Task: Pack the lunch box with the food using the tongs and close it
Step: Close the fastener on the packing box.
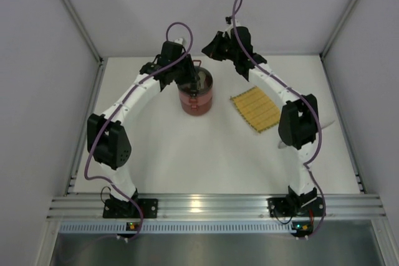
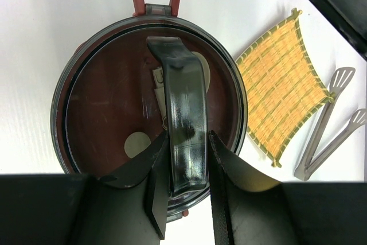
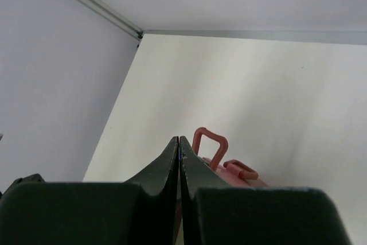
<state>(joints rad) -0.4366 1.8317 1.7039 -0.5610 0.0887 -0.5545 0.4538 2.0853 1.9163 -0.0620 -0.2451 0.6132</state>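
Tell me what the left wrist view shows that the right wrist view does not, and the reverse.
Left wrist only: the left gripper closed on the black curved handle atop the round dark-red lunch box lid, the square yellow woven mat, silver metal tongs beside it. Right wrist only: the shut right gripper, the grey wall. Both: the lunch box's red loop clasp and the white table.

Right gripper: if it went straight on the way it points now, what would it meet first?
Probably the grey wall: the shut right gripper points nearly level and would pass above the lunch box. Depth is unclear, so the tip may slip past the loop and meet the white table instead.
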